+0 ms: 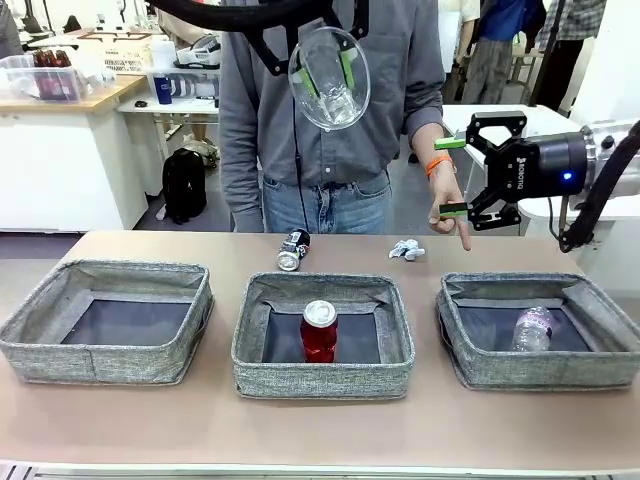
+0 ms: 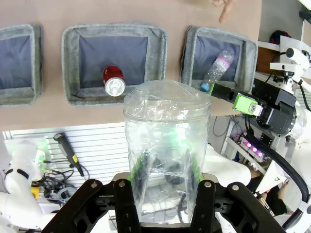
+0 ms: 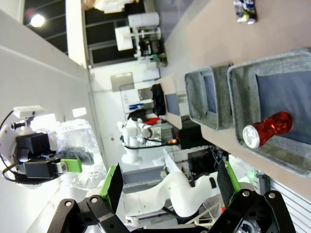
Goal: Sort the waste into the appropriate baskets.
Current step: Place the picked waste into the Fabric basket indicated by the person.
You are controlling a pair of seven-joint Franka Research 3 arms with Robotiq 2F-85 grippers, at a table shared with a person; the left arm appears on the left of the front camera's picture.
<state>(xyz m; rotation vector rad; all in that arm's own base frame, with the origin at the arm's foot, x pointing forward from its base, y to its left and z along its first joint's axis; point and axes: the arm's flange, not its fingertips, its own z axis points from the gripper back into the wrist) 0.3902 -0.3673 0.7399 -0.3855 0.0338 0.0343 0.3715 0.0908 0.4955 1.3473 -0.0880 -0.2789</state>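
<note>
High above the middle basket (image 1: 322,382), my left gripper (image 1: 330,72) is shut on a clear plastic cup (image 1: 335,100); in the left wrist view the cup (image 2: 167,116) stands between the fingers. A red soda can (image 1: 319,330) stands in the middle basket. A clear plastic bottle (image 1: 532,328) lies in the right basket (image 1: 545,375). The left basket (image 1: 100,365) holds nothing. A crushed dark can (image 1: 293,250) and a crumpled paper wad (image 1: 406,249) lie on the table beyond the baskets. My right gripper (image 1: 465,172) hangs open high up by the right basket's near left corner, holding nothing.
A person stands at the far side of the table. One hand (image 1: 450,205) points a finger down near the paper wad. The table's near strip in front of the baskets is bare.
</note>
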